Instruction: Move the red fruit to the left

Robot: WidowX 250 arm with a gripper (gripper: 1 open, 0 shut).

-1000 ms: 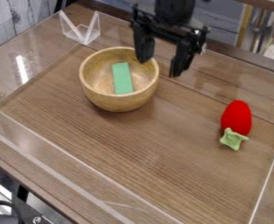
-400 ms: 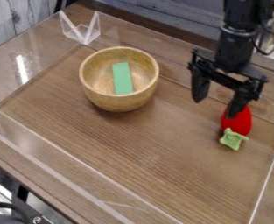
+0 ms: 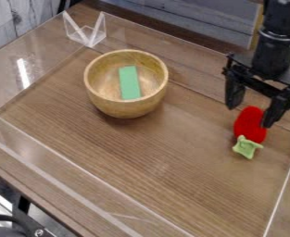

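We hang gripper (image 3: 259,100) jaws wide over the red fruit (image 3: 250,124), right of the wooden bowl (image 3: 126,84), ready to grab.

Gripper (image 3: 258,100) hangs over right side of table (image 3: 147,176), jaws spread wide, straddling top of red fruit (image 3: 250,123). Leftward path from fruit: bare wood through middle and whole front of table, nothing in way. Wooden bowl (image 3: 126,84) sits left of centre toward back, green block (image 3: 131,82) inside, only obstacle on direct line left. Clear wall (image 3: 281,199) runs close along right edge, just beside fruit. Clear folded stand (image 3: 82,31) at back left corner, well apart.
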